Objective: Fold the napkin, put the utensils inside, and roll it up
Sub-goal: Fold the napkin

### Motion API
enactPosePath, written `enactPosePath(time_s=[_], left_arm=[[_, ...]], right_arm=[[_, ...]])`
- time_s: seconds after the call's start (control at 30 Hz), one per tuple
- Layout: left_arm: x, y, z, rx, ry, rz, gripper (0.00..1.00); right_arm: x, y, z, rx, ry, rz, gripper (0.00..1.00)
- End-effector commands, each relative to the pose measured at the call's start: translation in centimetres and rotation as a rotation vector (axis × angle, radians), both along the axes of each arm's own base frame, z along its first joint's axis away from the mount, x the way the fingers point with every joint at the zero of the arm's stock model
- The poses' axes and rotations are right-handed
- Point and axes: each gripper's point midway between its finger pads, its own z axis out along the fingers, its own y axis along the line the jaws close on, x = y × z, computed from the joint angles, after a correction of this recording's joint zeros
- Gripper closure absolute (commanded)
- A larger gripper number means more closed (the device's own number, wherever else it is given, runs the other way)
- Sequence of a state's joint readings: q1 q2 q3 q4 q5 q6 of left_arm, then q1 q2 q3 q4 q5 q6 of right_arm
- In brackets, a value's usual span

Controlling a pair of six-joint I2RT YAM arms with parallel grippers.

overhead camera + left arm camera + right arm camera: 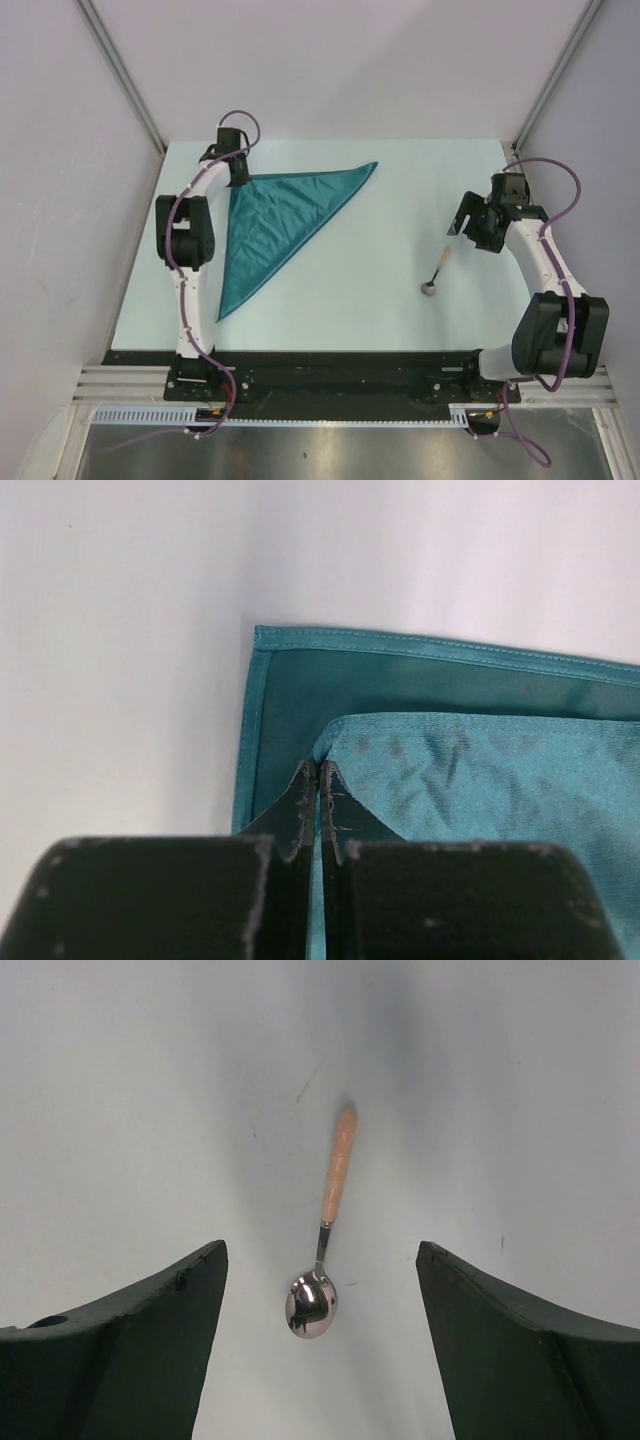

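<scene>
One small spoon, grey metal bowl, tan handle, on the surface centred under the wide-open, empty right hand, long axis across its closing line; left hand shut on corner of folded teal cloth napkin.

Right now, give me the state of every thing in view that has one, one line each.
napkin: folded into a triangle, lying flat on the table.
spoon: lying on the bare table, apart from the napkin, untouched, bowl end toward the arm bases.
left gripper: shut, tips at the corner of the napkin's upper layer; whether cloth is pinched is unclear.
right gripper: open, hovering over the spoon, holding nothing.
</scene>
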State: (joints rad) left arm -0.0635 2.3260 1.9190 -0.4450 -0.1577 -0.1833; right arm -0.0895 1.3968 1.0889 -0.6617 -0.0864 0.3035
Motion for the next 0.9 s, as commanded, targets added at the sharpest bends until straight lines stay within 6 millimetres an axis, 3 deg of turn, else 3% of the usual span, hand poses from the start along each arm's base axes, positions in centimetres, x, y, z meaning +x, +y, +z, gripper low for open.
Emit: enactPosePath(time_s=[0.0,0.53,0.6,0.63,0.73,0.83,0.87], left_arm=[[1.8,0.6,2.0,-0.02,-0.066,0.016,1.0],[3.0,0.3,1.1,-0.03,-0.057,-0.013,0.98],[3.0,0.2,1.4,-0.037,-0.06,-0.014,0.84],[3.0,0.2,1.9,-0.041,-0.067,-0.015,0.59],[3.0,-0.4,3.9,-0.066,-0.106,-0.024,0.22],[3.0,-0.8,6.3,-0.082,-0.156,-0.037,0.13],[3.0,-0.9,8.4,-0.088,-0.192,-0.042,0.11]], right_arm=[[0.6,-0.5,2.1,-0.027,-0.057,-0.001,0.18],[0.5,-0.5,1.8,-0.027,-0.047,0.0,0.18],[0.5,-0.5,1.8,-0.025,-0.048,0.0,0.18],[0.5,-0.4,1.8,-0.022,-0.049,0.004,0.18],[0.4,-0.2,1.7,-0.01,-0.046,0.006,0.18],[0.3,0.0,1.7,-0.001,-0.047,0.011,0.18],[0.2,0.1,1.4,0.004,-0.041,0.014,0.18]])
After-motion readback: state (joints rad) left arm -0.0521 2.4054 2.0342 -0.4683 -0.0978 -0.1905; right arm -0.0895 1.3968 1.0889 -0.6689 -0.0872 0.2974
